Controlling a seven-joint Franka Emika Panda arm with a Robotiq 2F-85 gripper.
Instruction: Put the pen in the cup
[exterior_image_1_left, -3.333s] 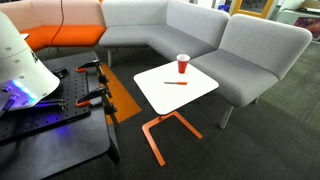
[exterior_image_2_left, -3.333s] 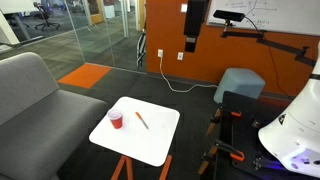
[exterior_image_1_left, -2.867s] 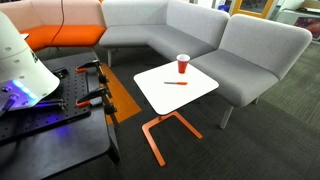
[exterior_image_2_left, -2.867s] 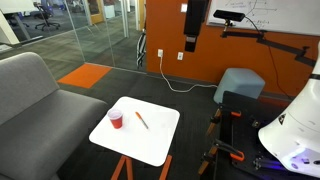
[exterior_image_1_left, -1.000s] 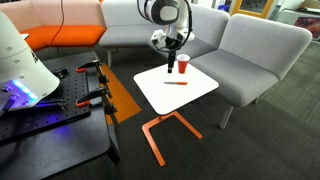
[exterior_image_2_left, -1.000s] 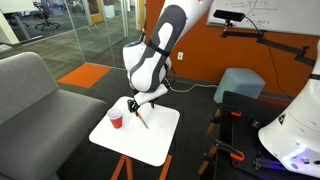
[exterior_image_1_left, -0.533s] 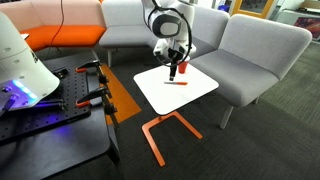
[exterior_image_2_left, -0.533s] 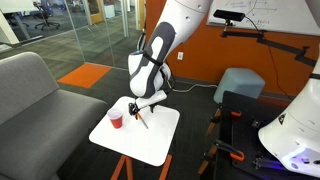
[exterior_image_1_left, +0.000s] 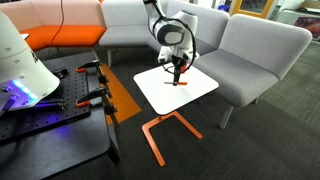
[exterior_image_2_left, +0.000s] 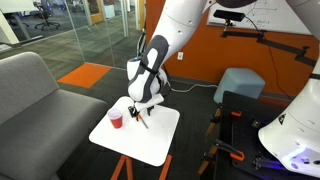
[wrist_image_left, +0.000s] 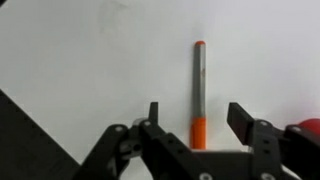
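The pen (wrist_image_left: 200, 90) is found flat near the desk (exterior_image_2_left: 150, 146) centre, long axis crossing the closing line squarely. The end effector (wrist_image_left: 196, 115) is held apart directly above, jaws straddling the middle. The cup (exterior_image_2_left: 116, 121) is noted beside a desk corner.

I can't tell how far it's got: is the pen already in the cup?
No, the pen lies flat on the white table, beneath the open claw.
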